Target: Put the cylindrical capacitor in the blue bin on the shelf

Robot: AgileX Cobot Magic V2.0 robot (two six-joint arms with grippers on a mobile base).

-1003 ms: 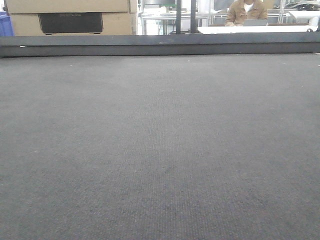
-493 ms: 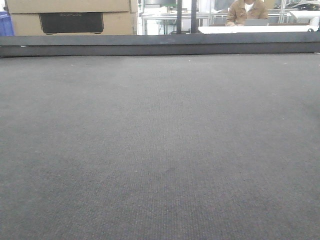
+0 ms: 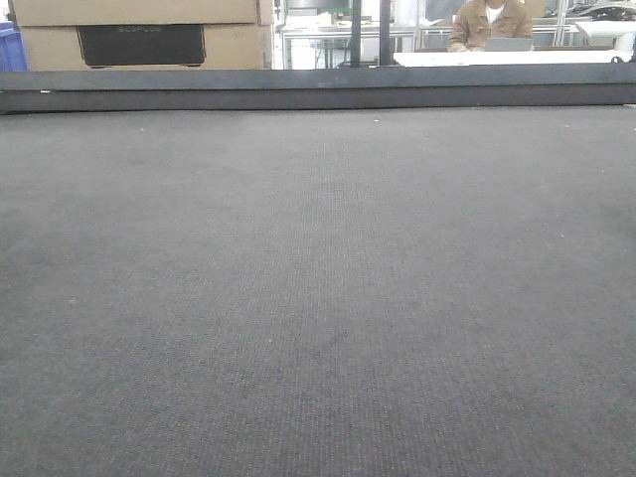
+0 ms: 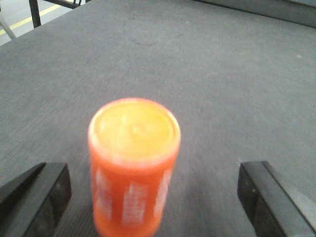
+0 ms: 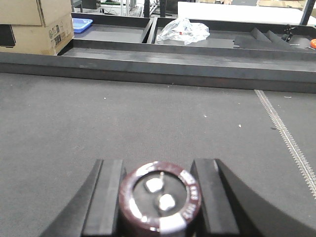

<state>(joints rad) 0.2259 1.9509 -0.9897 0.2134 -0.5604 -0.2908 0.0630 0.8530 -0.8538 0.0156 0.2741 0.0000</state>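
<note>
While mat (image 3: pixel 318 298) looks unchanged, right claw (image 5: pixel 159 200) clamps cylindrical capacitor (image 5: pixel 161 193).

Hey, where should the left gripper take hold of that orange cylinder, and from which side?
Grip its curved side wall, below the yellow top. The orange cylinder stands upright, roughly centred in the open left gripper, so probably come straight on and close across its width.
</note>
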